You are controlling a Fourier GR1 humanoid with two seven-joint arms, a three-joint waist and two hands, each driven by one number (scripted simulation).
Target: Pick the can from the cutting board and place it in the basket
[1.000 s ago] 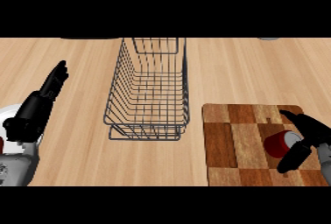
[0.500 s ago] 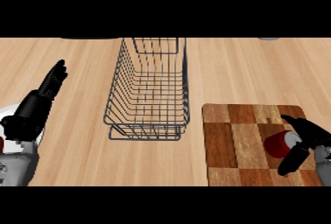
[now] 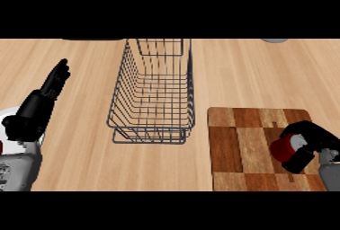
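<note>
A red can (image 3: 284,148) stands on the checkered wooden cutting board (image 3: 243,149) at the lower right. My right hand (image 3: 310,143) sits over the can's right side, fingers and thumb curled round it and hiding part of it. The dark wire basket (image 3: 157,96) stands in the middle of the counter, left of the board, with nothing inside. My left hand (image 3: 44,99) rests open at the left edge, fingers straight and pointing up and away.
A white plate (image 3: 9,116) lies partly under my left forearm at the left edge. A grey object (image 3: 274,40) peeks in at the top right, and a dark one (image 3: 93,39) at the top left. Bare wooden counter lies between basket and left arm.
My right hand's fingers have curled tighter round the can on the board. The left hand and the basket have stayed where they were.
</note>
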